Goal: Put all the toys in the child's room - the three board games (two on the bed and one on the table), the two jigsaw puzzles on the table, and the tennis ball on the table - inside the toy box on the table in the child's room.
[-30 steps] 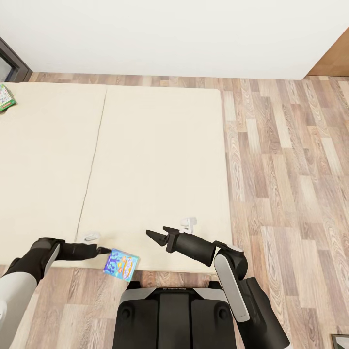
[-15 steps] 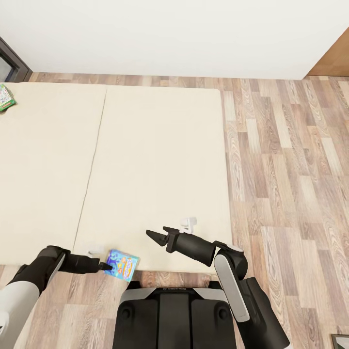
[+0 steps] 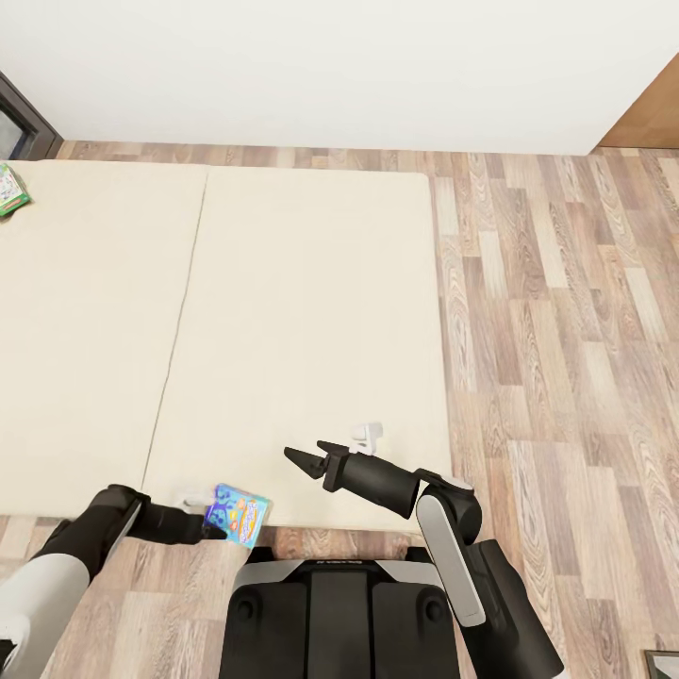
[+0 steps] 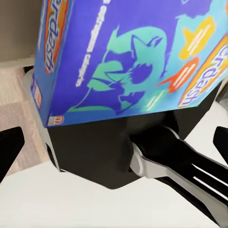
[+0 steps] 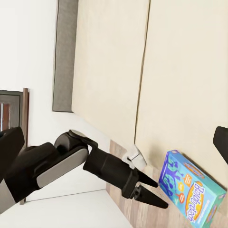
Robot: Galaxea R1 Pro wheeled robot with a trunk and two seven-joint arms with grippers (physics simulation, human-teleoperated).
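Note:
A blue board game (image 3: 240,515) with colourful print lies at the near edge of the beige bed (image 3: 311,311), partly overhanging it. My left gripper (image 3: 218,530) is open, its tips just at the box's near-left corner, below the bed's edge. In the left wrist view the blue board game (image 4: 128,57) looms close between and beyond the spread fingertips (image 4: 9,147). Further right, my right gripper (image 3: 307,455) hovers open over the bed edge with nothing in it. Another board game (image 3: 9,189), green and white, lies at the bed's far left.
Two small white pieces (image 3: 368,435) are mounted on my wrists, one on each arm. Wood-plank floor (image 3: 566,330) runs along the right of the bed and a white wall (image 3: 330,66) stands behind. My black base (image 3: 335,613) sits right against the bed.
My left arm has drawn back toward my base and dropped lower, its tips sliding from beside the blue box's left edge to its near-left corner. The box and the right arm have stayed put.

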